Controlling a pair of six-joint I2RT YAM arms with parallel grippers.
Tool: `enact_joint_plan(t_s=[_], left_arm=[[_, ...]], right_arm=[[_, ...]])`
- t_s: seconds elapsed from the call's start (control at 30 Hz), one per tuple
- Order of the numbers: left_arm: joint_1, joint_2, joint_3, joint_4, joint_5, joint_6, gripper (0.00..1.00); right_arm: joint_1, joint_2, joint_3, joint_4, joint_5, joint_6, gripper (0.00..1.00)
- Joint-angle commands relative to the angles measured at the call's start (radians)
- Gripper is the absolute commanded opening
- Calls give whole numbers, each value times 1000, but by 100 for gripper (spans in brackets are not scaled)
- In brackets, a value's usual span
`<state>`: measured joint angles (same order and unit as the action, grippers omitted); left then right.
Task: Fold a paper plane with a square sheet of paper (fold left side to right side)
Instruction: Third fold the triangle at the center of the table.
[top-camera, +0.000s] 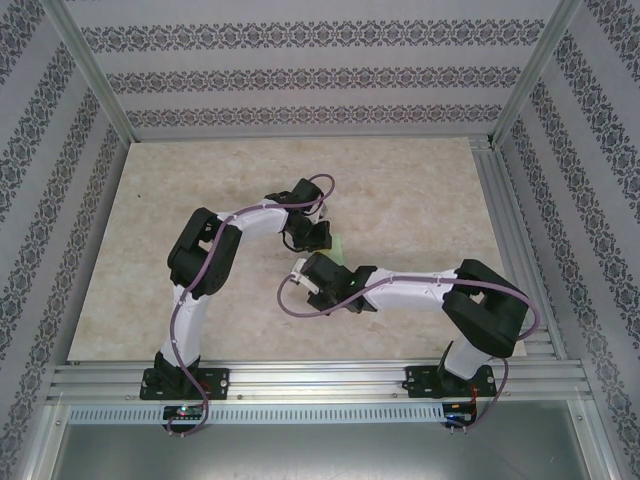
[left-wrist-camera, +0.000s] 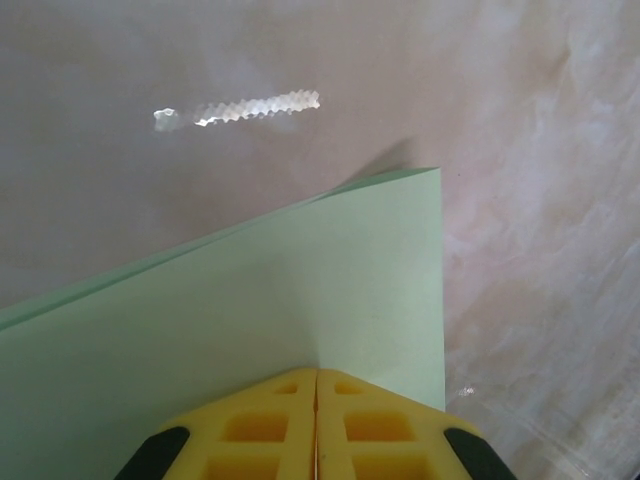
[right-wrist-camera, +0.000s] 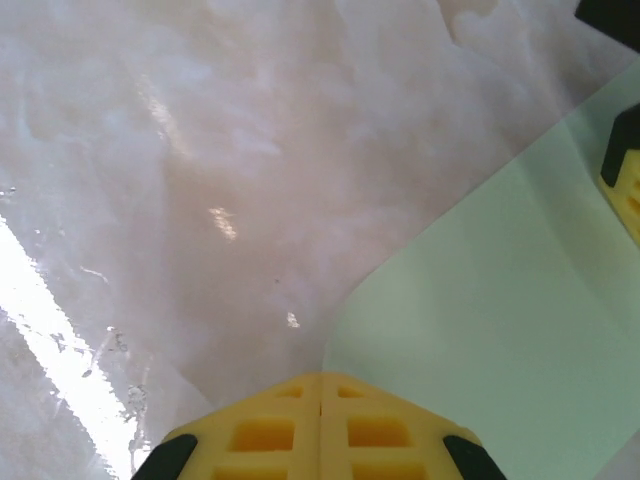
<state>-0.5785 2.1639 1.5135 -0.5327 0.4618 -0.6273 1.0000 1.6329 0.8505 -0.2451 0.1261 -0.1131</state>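
green square sheet of paper (left-wrist-camera: 250, 320) on the table (top-camera: 420, 200) is under the closing left gripper (left-wrist-camera: 317, 373), the shut right gripper (right-wrist-camera: 320, 378) at its edge, and could be creased crooked if tugged.

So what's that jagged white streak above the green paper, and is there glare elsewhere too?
Left wrist view: the streak is a light reflecting off the glossy table; the paper casts a soft shadow behind its raised corner. Right wrist view: a broad glare band washes out the lower left. Top external view: even light, no hot spots.
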Motion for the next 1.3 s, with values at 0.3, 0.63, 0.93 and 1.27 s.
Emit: enact_joint_plan(t_s=[0.3, 0.63, 0.93, 1.27], left_arm=[[-16, 60, 22, -47, -29, 43, 8], [-20, 60, 27, -52, -29, 42, 7], [-23, 62, 30, -56, -30, 42, 7], [-25, 66, 34, -58, -28, 42, 7]], right_arm=[[-252, -78, -44, 68, -431, 130, 0], [-423, -46, -63, 108, -570, 188, 0], [-457, -4, -41, 96, -566, 188, 0], [-476, 38, -22, 86, -543, 198, 0]])
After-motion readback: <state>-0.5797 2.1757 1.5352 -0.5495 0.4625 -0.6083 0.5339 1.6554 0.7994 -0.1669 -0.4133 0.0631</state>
